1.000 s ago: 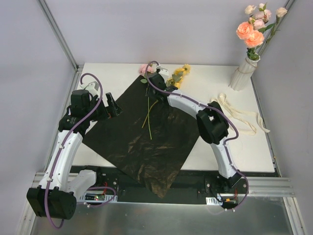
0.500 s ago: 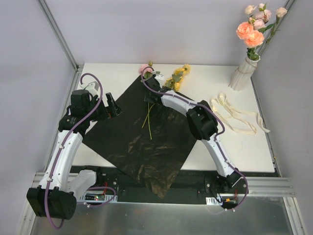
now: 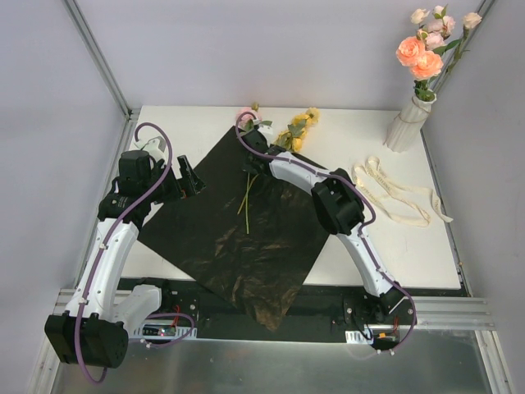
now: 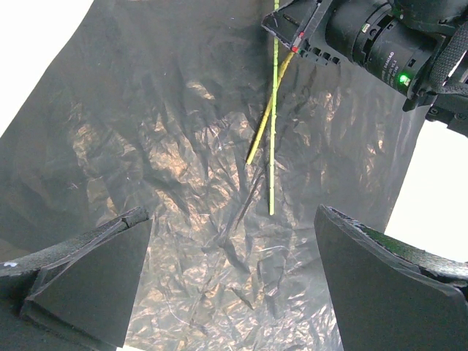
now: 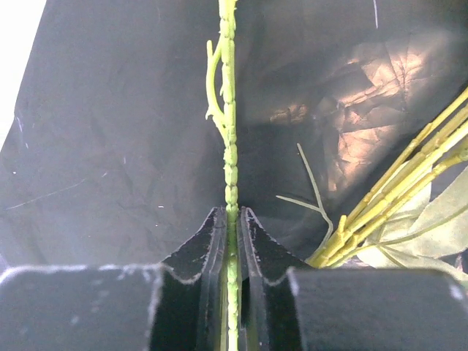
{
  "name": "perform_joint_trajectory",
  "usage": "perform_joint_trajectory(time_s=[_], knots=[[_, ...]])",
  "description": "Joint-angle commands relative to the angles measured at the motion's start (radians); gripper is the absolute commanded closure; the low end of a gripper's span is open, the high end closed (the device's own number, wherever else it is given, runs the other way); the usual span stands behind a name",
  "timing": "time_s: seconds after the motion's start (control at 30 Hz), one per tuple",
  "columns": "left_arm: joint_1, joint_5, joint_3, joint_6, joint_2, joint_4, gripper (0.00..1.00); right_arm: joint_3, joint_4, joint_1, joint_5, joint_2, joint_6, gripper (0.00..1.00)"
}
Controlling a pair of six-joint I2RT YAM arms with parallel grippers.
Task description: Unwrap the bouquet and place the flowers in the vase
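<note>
The bouquet is unwrapped: its black sheet [image 3: 238, 238] lies spread flat on the table. My right gripper [image 5: 231, 213] is shut on a thin green flower stem [image 5: 229, 110] near the sheet's far corner [image 3: 251, 154]. That stem's pink head [image 3: 244, 116] lies just past the sheet. A second stem [image 3: 244, 197] lies alongside it, and a yellow sprig [image 3: 299, 127] rests to the right. The white ribbed vase [image 3: 407, 123] stands at the far right corner and holds peach and pink flowers [image 3: 422, 53]. My left gripper [image 3: 190, 176] hovers open over the sheet's left side, its fingers [image 4: 88, 270] wide apart.
The cream ribbon [image 3: 398, 195] lies loose on the white table [image 3: 353, 135] right of the sheet. Grey walls and metal frame posts enclose the table. The sheet's near corner hangs over the front edge [image 3: 271, 316].
The right arm moved down from the flower heads onto the stem, then its jaws closed on it. The left arm has not moved.
</note>
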Motion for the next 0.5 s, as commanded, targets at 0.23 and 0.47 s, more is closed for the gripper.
perform_joint_trajectory(time_s=[0.23,0.47], knots=[[-0.009,0.04,0.008,0.019,0.003,0.024,0.01,-0.114,0.14,0.023,-0.033,-0.207,-0.025,1.0],[-0.014,0.051,0.009,0.017,-0.008,0.025,0.01,-0.248,0.29,0.041,-0.053,-0.366,-0.081,1.0]])
